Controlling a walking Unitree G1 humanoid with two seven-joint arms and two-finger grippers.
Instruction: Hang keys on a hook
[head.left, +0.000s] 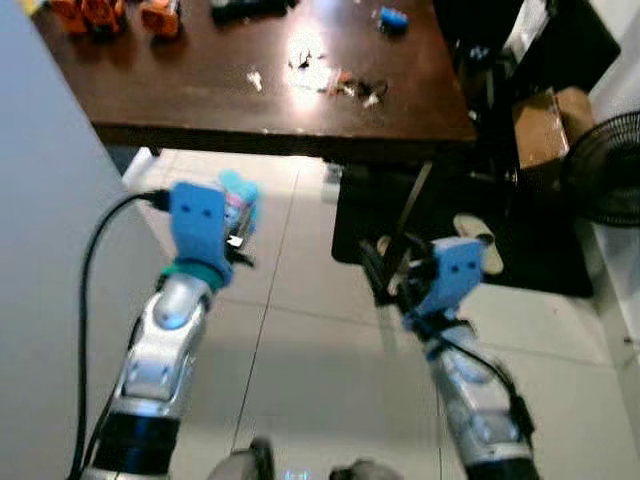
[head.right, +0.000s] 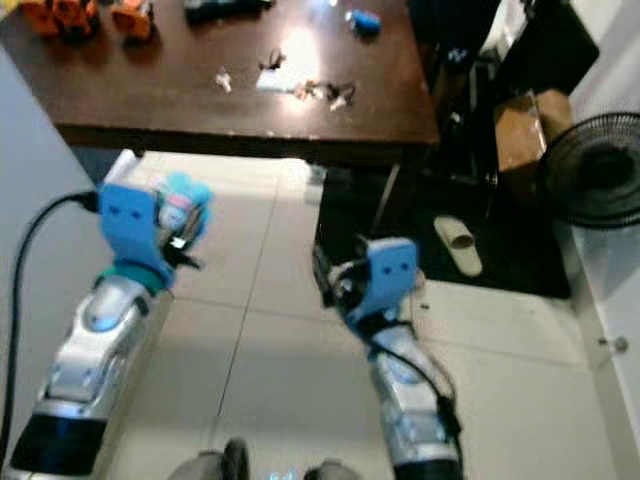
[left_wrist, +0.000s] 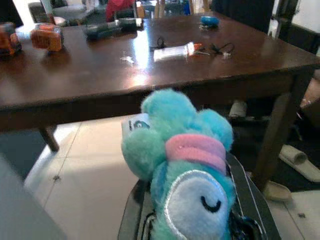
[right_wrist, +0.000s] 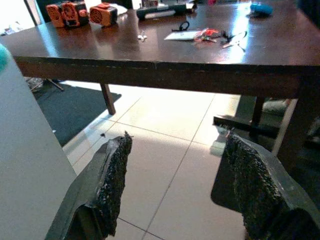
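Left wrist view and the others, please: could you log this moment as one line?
left end effector: shut on fluffy turquoise plush keychain toy | right end effector: open, empty | dark brown wooden table: ahead | hook: unseen

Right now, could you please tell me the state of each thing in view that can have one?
Left gripper: fingers shut on the plush keychain, held above the floor.
Right gripper: fingers open, holding nothing.
Table: upright, bearing small items.
Slipper: lying on the dark mat.
Fan: standing; spinning or not, cannot tell.
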